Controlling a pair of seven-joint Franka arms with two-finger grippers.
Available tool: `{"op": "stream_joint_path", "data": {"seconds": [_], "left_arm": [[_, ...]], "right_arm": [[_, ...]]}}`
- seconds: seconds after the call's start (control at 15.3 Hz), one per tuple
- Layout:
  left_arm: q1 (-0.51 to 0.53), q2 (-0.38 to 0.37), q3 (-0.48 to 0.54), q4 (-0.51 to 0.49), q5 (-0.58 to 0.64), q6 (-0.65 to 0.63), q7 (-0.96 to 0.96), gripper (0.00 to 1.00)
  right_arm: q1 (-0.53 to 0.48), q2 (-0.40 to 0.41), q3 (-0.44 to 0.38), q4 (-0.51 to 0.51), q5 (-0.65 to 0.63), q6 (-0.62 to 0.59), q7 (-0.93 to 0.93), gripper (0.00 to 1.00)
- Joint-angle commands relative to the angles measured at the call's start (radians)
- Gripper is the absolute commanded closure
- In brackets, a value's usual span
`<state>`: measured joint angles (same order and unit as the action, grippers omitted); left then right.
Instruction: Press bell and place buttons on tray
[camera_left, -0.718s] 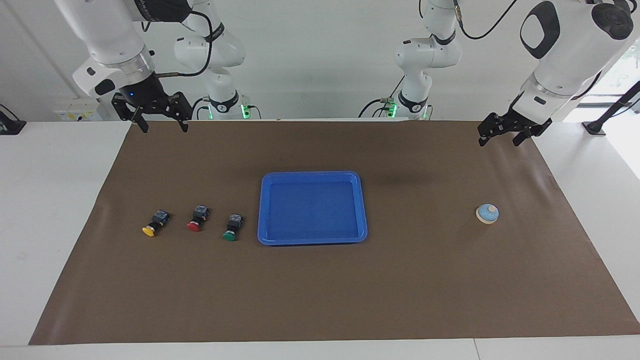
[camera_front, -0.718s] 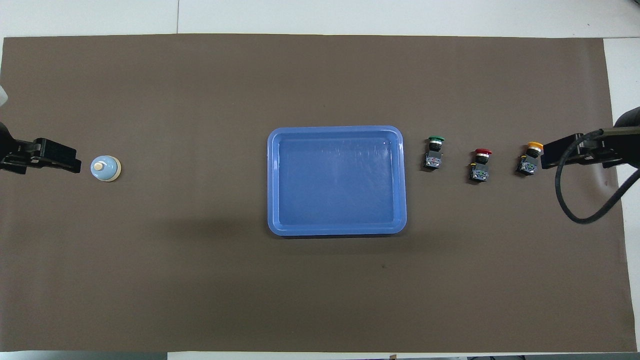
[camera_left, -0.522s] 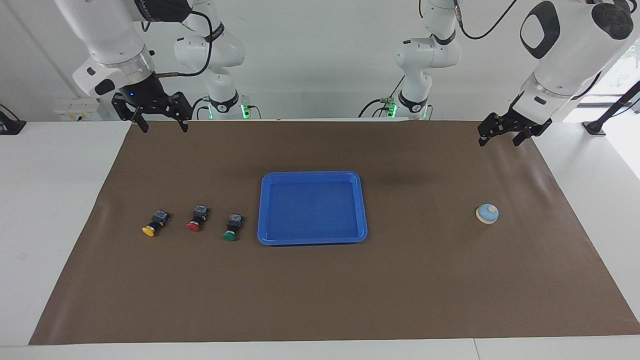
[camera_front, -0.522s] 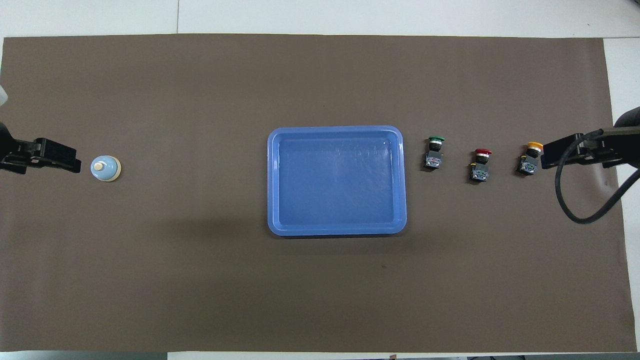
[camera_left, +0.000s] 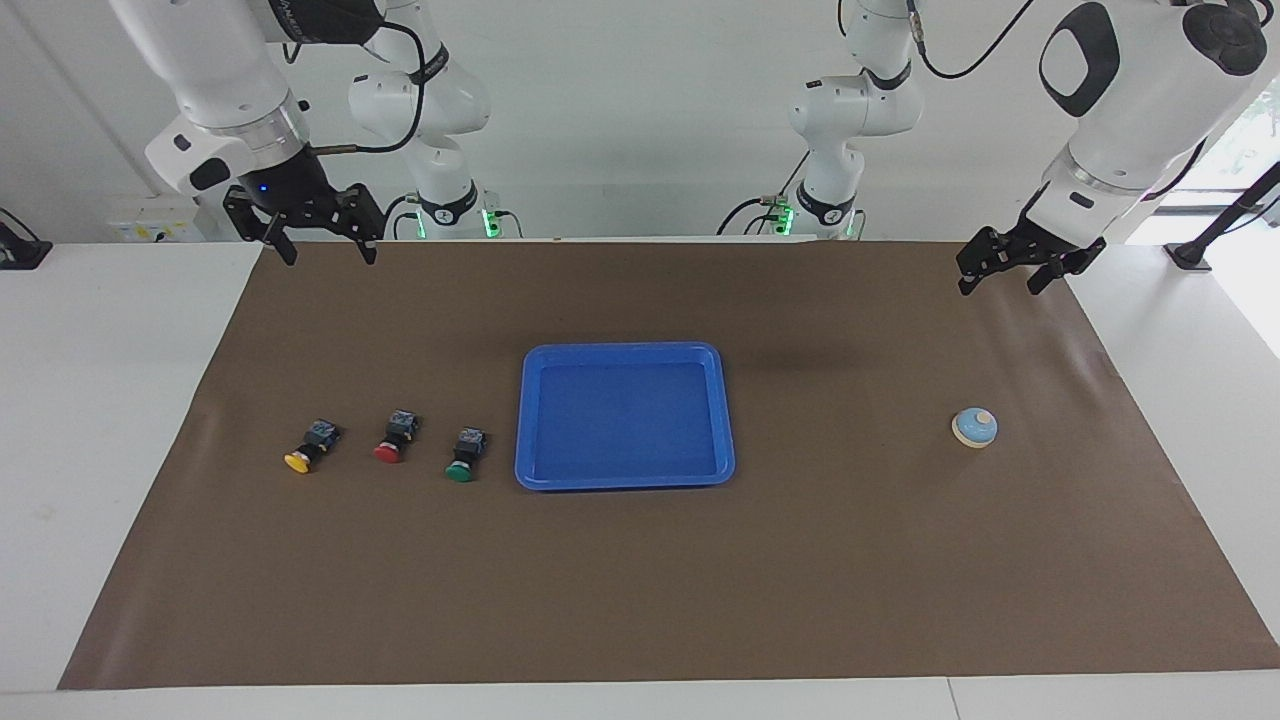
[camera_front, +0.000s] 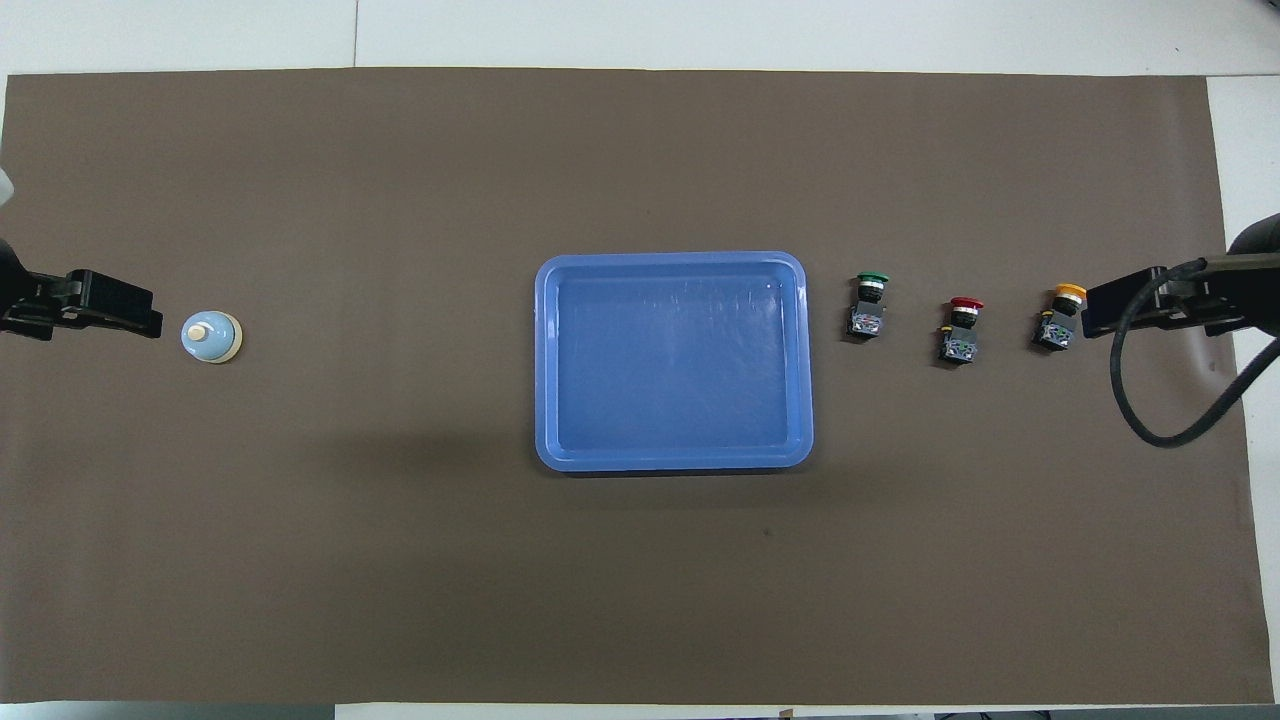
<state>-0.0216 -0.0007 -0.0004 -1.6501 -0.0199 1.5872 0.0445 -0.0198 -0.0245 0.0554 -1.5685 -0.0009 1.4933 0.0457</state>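
The empty blue tray (camera_left: 625, 350) (camera_front: 545, 360) lies mid-mat. The yellow (camera_left: 305, 452) (camera_front: 1060, 318), red (camera_left: 392, 443) (camera_front: 961, 330) and green (camera_left: 464, 458) (camera_front: 868, 305) buttons lie on their sides in a row beside it, toward the right arm's end. The bell (camera_left: 974, 427) (camera_front: 211, 337) stands alone toward the left arm's end. My right gripper (camera_left: 330, 260) (camera_front: 1095, 315) is open and empty, raised over the middle of the mat's edge at its end. My left gripper (camera_left: 998, 288) (camera_front: 140, 315) is open and empty, raised over the middle of the mat's edge at its end.
A brown mat (camera_left: 640, 580) covers most of the white table (camera_left: 100, 400). A black cable (camera_front: 1150, 400) loops down from the right arm's wrist over the mat's edge.
My left gripper has drifted very slightly. The right gripper, the bell, the buttons and the tray have not moved.
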Motion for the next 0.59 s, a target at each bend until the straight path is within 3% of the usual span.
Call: {"op": "stream_joint_path", "data": {"seconds": [0.0, 0.07, 0.33, 0.52], "left_arm": [[0.002, -0.024, 0.008, -0.042, 0.008, 0.045, 0.0, 0.62], [0.006, -0.028, 0.01, -0.062, 0.009, 0.053, 0.003, 0.98], [0.06, -0.021, 0.01, -0.147, 0.009, 0.17, 0.009, 1.0], [0.106, 0.027, 0.01, -0.233, 0.009, 0.302, 0.037, 1.0]], "right_arm": [[-0.012, -0.017, 0.006, -0.015, -0.002, -0.007, -0.029, 0.0], [-0.012, -0.017, 0.006, -0.015, -0.002, -0.007, -0.029, 0.0], [-0.012, -0.017, 0.004, -0.015, -0.002, -0.007, -0.029, 0.0], [-0.012, -0.017, 0.006, -0.015, -0.002, -0.007, -0.029, 0.0]]}}
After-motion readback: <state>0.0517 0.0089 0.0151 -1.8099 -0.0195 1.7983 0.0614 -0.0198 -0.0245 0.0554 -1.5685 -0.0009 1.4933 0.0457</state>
